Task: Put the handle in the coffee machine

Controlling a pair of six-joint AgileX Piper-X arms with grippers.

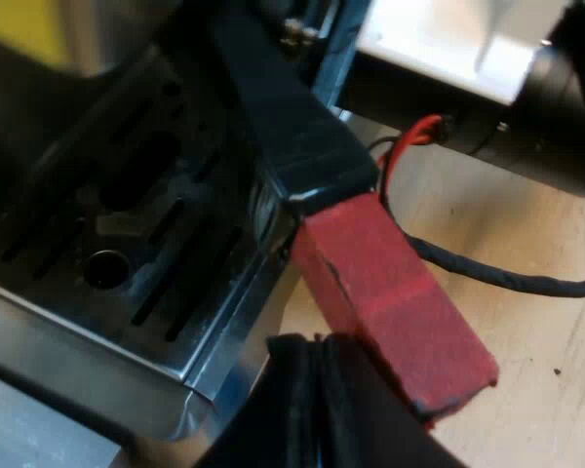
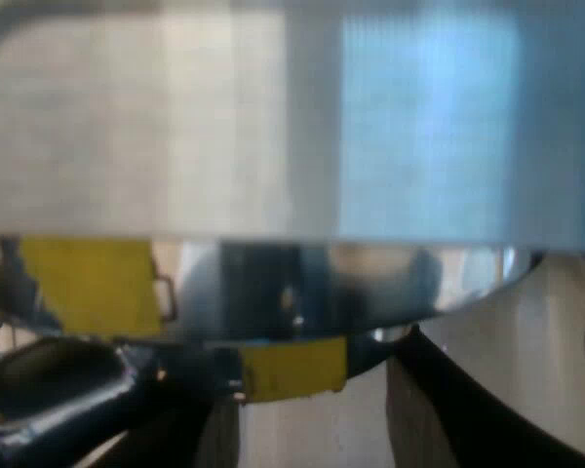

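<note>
Left pincer [image 1: 317,405] is pressing up against the red block end [image 1: 390,302] of the long dark handle [image 1: 292,127], and we cannot tell how far it is open or whether it is gripping. That handle is reaching out over the slotted steel drip tray [image 1: 127,244] at the front of the silver espresso machine [image 1: 88,336]. Our right pincer [image 2: 317,390] is hovering with black fingers [image 2: 58,395] spread wide and holding nothing, tips just under a shiny rounded metal surface [image 2: 175,127] bearing yellow tape patches [image 2: 292,368].

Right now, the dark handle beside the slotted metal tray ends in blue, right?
Not blue: red. The left wrist view shows the dark handle beside the slotted metal tray ending in a red block.
</note>
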